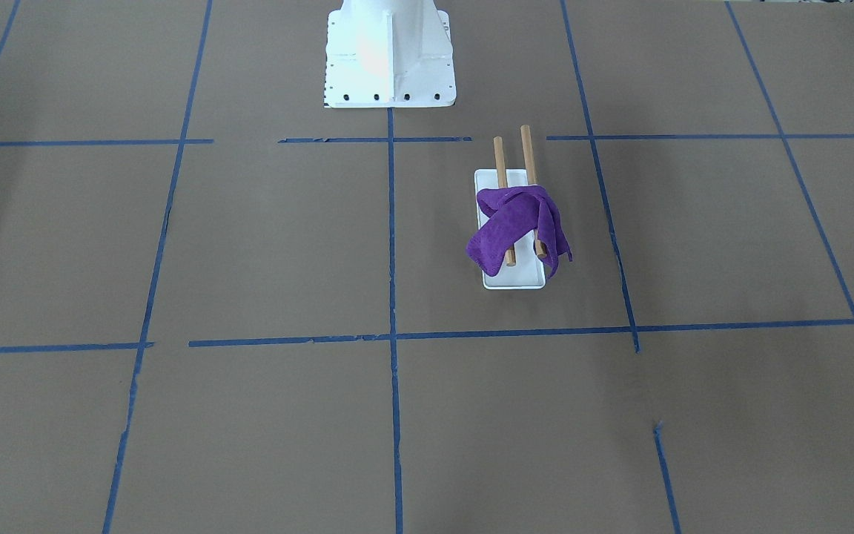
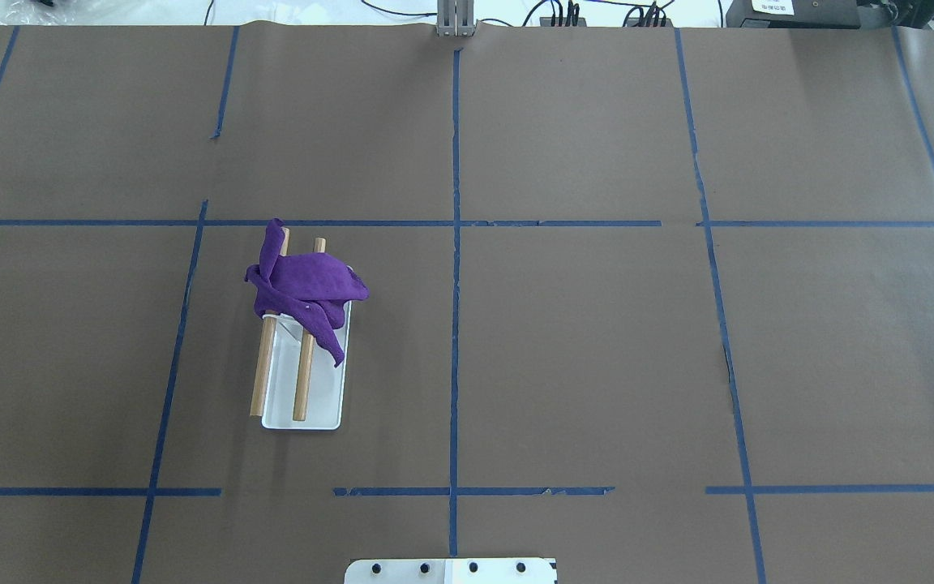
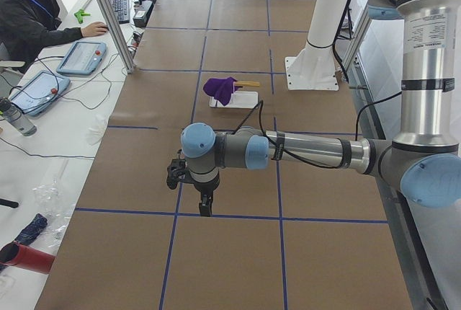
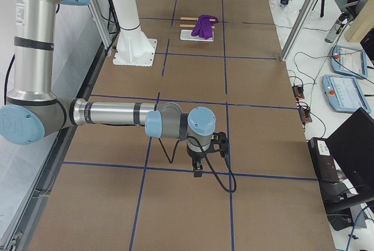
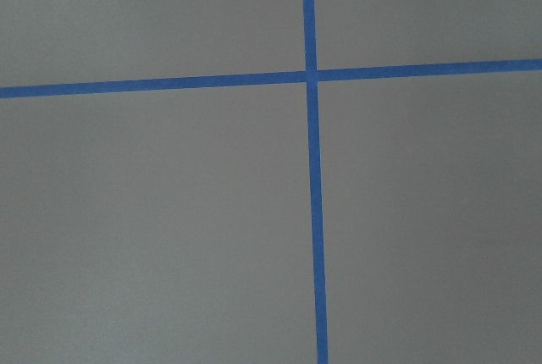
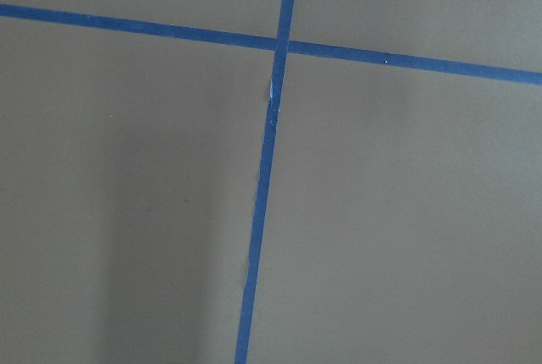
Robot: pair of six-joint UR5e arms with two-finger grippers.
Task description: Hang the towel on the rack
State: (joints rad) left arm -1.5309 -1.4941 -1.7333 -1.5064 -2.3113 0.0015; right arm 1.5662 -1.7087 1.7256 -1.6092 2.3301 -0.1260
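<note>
At the left end of the counter the left pincer (image 3: 206, 209) hangs point-down over a crossing of blue tape lines (image 5: 311, 74), holding nothing that I can make out. From where I stand I cannot tell whether it is wide or narrow.

Further in, between the left edge and the middle of the counter, stands the rack (image 2: 305, 412). The purple towel (image 2: 305, 290) is draped over both of its wooden rods (image 2: 302, 381). It sits bunched toward the rod ends that point at the far edge, with one tail trailing down over the white base.

So the hanging looks as good as done, and what remains, I reckon, is tidying or leaving it alone. Any tidying should take a loose corner from above and spread the cloth along the rods. It should not be tugged sideways, because the stand looks light enough to slide or tip.

At the right end of the counter the right pincer (image 4: 197, 172) hangs over bare paper, well apart from the rack. I cannot tell its opening either.
</note>
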